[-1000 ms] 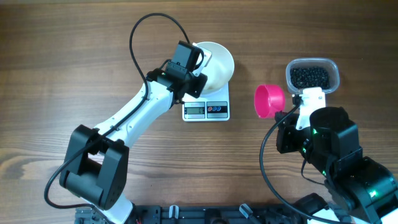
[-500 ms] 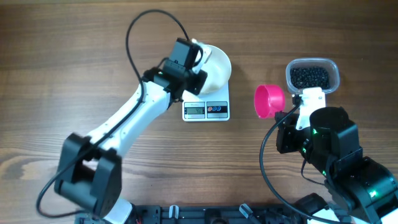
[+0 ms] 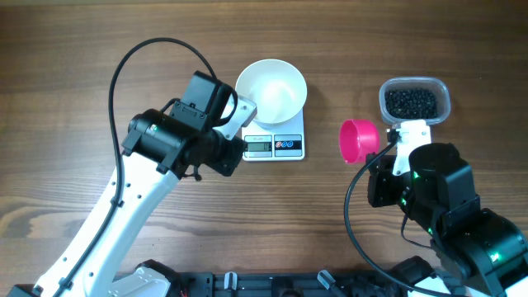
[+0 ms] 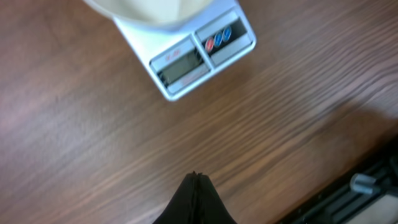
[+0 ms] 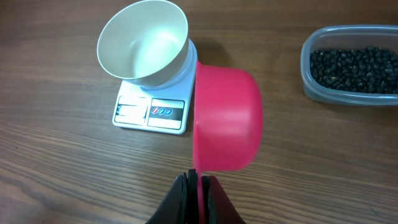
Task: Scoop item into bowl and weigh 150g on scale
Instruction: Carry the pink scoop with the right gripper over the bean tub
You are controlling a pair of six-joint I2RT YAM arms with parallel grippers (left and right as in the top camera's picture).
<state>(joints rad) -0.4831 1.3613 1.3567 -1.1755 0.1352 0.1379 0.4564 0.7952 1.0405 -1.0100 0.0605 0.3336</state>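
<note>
Since a second before, the left arm had drawn back toward its base and off the bowl's rim, so that the round plain white bowl (image 3: 271, 91) showed whole from above, while the right arm and its load had hardly shifted. Nearest the robot, the left gripper (image 4: 196, 179) hung over the bare brown wooden table (image 3: 82, 66) with its two dark fingers pressed tip to tip and nothing between them, just on the near side of the scale. On the other side, the right gripper (image 5: 198, 182) was clamped narrow on the thin handle of a pink plastic scoop (image 5: 227, 118), which stood out ahead of the fingers, tipped on its side with its rounded outside toward the wrist camera; from overhead the scoop (image 3: 360, 139) lay between the scale and the tub, touching neither. Farther out stood the small white square kitchen scale (image 3: 274, 146), its grey display and three round buttons, one red and two blue, along the edge nearest the robot; the reading was too small to make out. The bowl sat upright on the scale's platform, covering most of it and overhanging the far edge, its pale inside open to the camera. Farthest to the right, a clear rounded-rectangular plastic tub (image 5: 348, 99) rested on the table well apart from the scale, and the glossy small round black beans (image 5: 354, 68) lay heaped inside it.
</note>
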